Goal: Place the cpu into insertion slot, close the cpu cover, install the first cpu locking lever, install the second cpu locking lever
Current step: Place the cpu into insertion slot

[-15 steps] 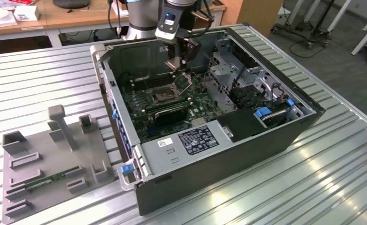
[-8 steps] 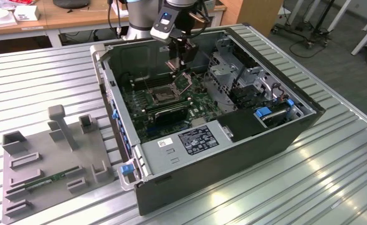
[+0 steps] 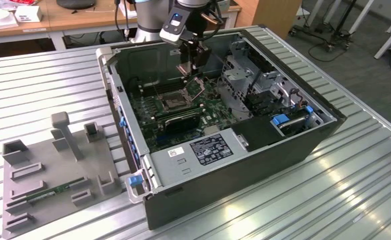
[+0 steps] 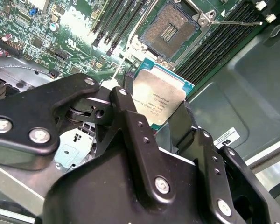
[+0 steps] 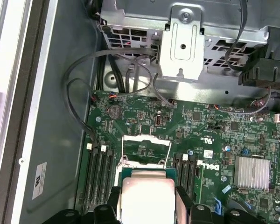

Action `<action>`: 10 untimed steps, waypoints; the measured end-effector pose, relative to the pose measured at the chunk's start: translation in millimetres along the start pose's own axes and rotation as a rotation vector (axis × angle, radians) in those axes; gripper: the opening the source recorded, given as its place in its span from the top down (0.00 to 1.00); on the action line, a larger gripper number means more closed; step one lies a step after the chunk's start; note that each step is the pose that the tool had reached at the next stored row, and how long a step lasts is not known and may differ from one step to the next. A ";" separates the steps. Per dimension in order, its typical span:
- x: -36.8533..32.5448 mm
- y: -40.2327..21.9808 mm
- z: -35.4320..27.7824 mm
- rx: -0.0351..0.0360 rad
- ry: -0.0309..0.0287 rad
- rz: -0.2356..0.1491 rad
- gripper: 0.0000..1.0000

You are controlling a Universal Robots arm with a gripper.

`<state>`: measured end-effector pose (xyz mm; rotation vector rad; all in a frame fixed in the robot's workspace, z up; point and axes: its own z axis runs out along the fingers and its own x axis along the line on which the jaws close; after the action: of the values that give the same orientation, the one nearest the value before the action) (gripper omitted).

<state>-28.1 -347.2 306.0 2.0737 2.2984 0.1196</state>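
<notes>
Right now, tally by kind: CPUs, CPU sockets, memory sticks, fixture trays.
cpu: 1, held in the gripper
insertion slot: 1, bare
memory stick: 1, lying on the grey fixture tray
grey fixture tray: 1
Total: 4

Robotics lab: robot arm (image 3: 147, 22) over open PC tower (image 3: 249, 170) on ribbed metal bench (image 3: 329, 195), grey fixture tray (image 3: 55, 165), wooden desks (image 3: 82, 17) and wheeled stands (image 3: 329, 37) behind.

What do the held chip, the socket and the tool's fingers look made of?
Square silvery-grey cpu: metal lid, satin sheen, over a green board edge. Square insertion slot: dull dark centre, probably plastic; bright metal rim. Black tool fingers: matte, coated metal or plastic, can't tell.
</notes>
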 end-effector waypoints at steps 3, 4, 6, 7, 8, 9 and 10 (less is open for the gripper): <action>0.0 0.0 0.1 0.0049 0.0006 0.000 0.45; 0.0 0.0 0.0 0.0078 0.0008 0.000 0.45; 0.0 0.0 0.0 0.0086 0.0008 0.000 0.45; 0.0 0.0 0.0 0.0090 0.0008 0.000 0.45; 0.0 0.0 0.0 0.0093 0.0008 0.000 0.45; 0.0 0.0 0.0 0.0097 0.0009 0.000 0.45; 0.0 0.0 0.0 0.0098 0.0009 0.001 0.45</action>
<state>-28.1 -347.2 306.0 2.0797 2.3033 0.1096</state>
